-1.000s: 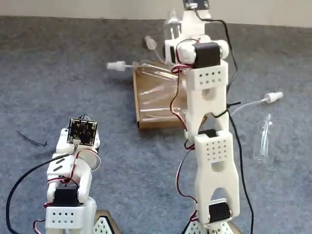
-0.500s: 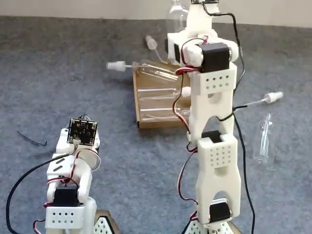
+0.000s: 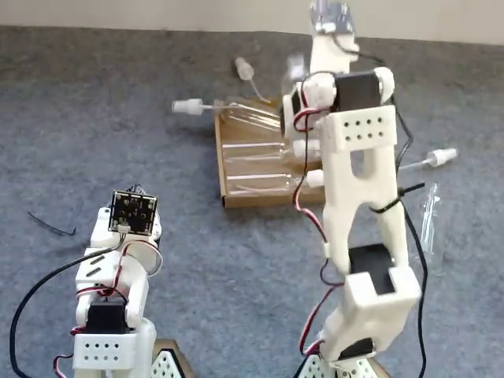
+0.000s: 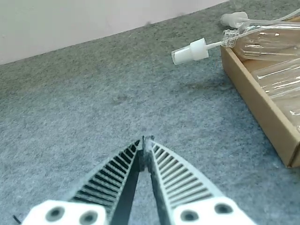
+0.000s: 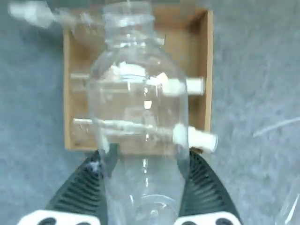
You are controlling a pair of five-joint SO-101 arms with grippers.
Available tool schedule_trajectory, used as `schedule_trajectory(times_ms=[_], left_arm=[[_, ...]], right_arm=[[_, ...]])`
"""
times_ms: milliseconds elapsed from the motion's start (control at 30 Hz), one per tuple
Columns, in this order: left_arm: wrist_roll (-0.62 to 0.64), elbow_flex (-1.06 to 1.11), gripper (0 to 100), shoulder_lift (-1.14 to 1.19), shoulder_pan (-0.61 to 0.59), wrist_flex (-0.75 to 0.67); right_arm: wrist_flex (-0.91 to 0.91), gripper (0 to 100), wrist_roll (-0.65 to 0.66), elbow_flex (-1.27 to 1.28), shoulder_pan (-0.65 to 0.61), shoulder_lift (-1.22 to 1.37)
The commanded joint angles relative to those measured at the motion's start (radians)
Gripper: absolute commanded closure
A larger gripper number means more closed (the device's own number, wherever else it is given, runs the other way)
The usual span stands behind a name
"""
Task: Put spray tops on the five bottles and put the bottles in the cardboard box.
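Observation:
My right gripper [image 5: 146, 187] is shut on a clear bottle [image 5: 140, 108] with a bare neck and no spray top. It holds the bottle above the cardboard box [image 5: 207, 70]; in the high view the bottle [image 3: 295, 69] hangs over the box's [image 3: 223, 165] far end. Several capped bottles [image 5: 187, 86] lie inside the box. One bottle leans over the box's far left corner, its spray top [image 3: 189, 106] [image 4: 190, 50] sticking out, off the neck. My left gripper [image 4: 144, 140] is shut on nothing, low over the carpet left of the box [image 4: 262, 108].
A loose spray top [image 3: 244, 69] lies beyond the box. To the right of the box lie a spray top with its tube [image 3: 441, 157] and an uncapped bottle [image 3: 428, 224]. A black cable tie [image 3: 51, 227] lies far left. The left arm [image 3: 126, 236] stands at the front left.
The right arm has swung rightwards and tipped forward, bringing the held bottle down from the far edge to above the box. The left arm has not moved.

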Motion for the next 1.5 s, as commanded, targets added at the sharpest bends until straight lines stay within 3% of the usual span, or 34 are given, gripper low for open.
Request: schedule_trajectory(times_ms=[0,300,433,667,967,1200,1367,1467], left_arm=[[-0.009,0.022,98,-0.005,0.016,-0.028],[-0.009,0.022,98,-0.004,0.015,-0.028],[-0.009,0.022,98,-0.001,0.01,-0.021],[-0.008,0.022,98,-0.007,0.01,0.098],[-0.006,0.022,98,-0.007,0.01,0.195],[-0.006,0.022,98,-0.007,0.01,0.198],[-0.008,0.022,98,0.001,0.012,0.201],[-0.008,0.022,98,0.001,0.012,0.256]], right_arm=[[-0.166,99.5,-0.003,0.346,0.005,-0.191],[-0.725,99.5,-0.003,1.178,-0.027,-0.615],[-0.871,99.0,0.005,1.417,-0.024,-0.746],[-0.88,82.3,0.06,1.544,-0.033,-0.952],[-0.932,80.7,0.06,1.819,-0.025,-1.17],[-0.932,60.4,0.06,1.939,-0.027,-1.334],[-0.92,60.6,0.06,2.038,-0.025,-1.535],[-0.812,68.4,0.06,2.072,-0.024,-1.687]])
